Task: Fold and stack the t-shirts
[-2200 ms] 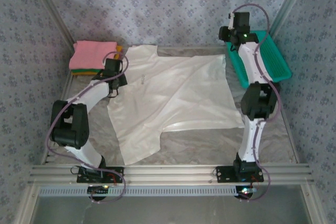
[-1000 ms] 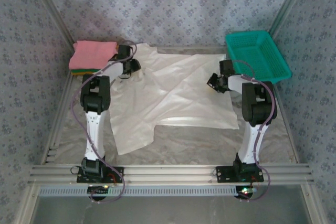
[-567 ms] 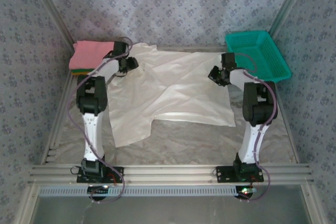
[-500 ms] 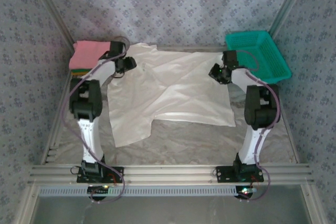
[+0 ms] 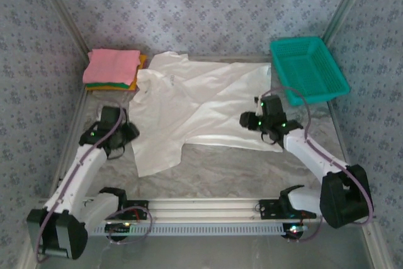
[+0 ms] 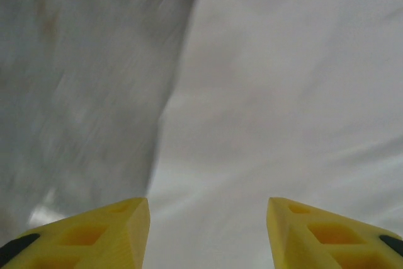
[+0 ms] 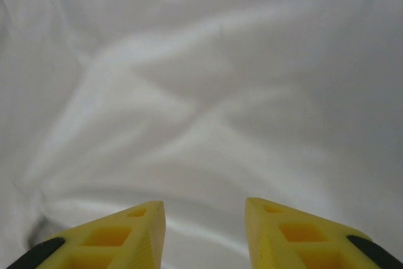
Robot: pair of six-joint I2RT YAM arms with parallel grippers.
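Observation:
A white t-shirt lies spread out and wrinkled on the table, collar at the far left. Folded pink, green and orange shirts form a stack at the far left corner. My left gripper hovers at the white shirt's left edge. In the left wrist view it stands open over the white cloth with nothing between its fingers. My right gripper hangs over the shirt's right part. Its wrist view shows it open above creased white fabric, empty.
A teal mesh basket stands at the far right corner, just beyond the shirt. Bare grey table shows left of the shirt's edge. Metal frame rails run along the near edge.
The left gripper opened a little, and the right one moved away from the basket. Both arms pulled back toward the near side. The shirt now lies more wrinkled.

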